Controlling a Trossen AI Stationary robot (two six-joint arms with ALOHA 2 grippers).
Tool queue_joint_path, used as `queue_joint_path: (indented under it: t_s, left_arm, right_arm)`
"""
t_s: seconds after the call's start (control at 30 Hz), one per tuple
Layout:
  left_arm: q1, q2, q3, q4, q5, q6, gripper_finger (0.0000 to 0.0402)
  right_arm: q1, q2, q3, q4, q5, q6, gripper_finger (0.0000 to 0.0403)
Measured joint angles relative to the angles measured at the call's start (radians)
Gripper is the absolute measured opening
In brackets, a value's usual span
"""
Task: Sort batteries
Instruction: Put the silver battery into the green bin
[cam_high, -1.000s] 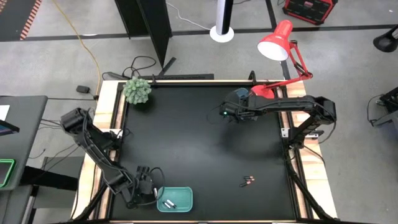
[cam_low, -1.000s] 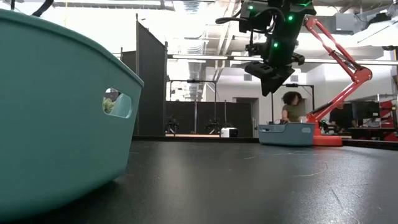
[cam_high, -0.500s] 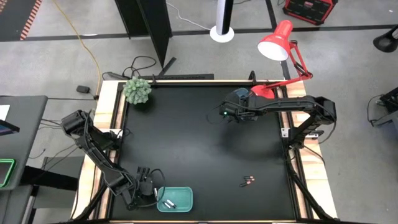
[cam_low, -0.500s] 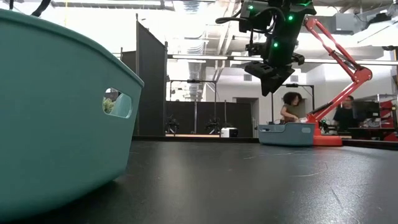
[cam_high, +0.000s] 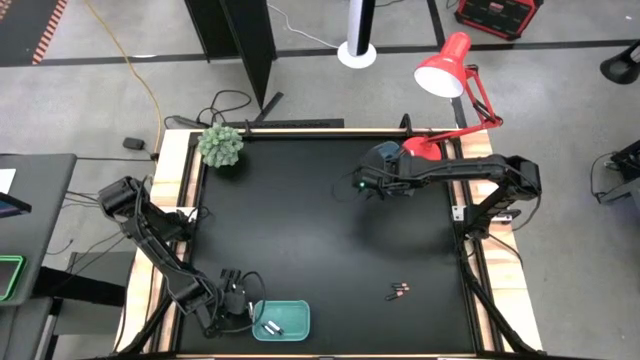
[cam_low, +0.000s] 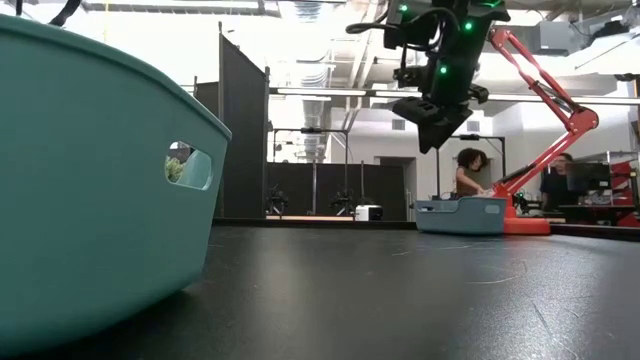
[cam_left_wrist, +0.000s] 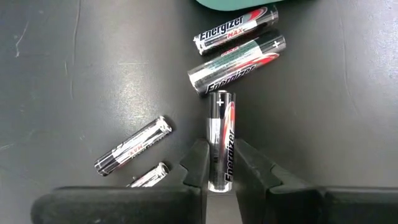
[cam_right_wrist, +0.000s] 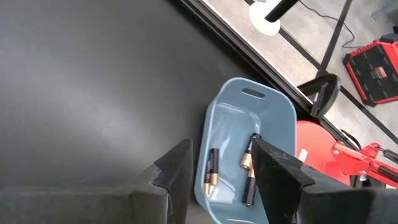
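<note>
Our left pincer (cam_left_wrist: 220, 173) grips a battery (cam_left_wrist: 221, 134) lengthwise between its fingers, low at the desk's (cam_high: 320, 220) near left corner. The teal tray (cam_high: 290, 312) lies just beside it. Our right pincer (cam_right_wrist: 217, 168) hangs released above the blue tray (cam_right_wrist: 273, 118).

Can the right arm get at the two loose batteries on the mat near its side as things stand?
Probably yes. The right gripper hovers open and empty over the blue tray, and bare mat lies between it and the two loose batteries.
</note>
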Motion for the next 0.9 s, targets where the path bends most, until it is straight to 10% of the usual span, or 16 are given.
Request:
queue_joint_path:
  t_s: [0.47,0.9]
  left_arm:
    - [-0.044,-0.204,-0.003,0.002,0.008,0.037,0.0042]
    - [-0.093,-0.433,0.0,0.196,-0.026,0.406,0.0042]
  right_arm:
    - [0.104,0.0,0.0,0.044,0.026,-0.029,0.0177]
    - [0.221,0.0,0.0,0.127,0.029,-0.102,0.0177]
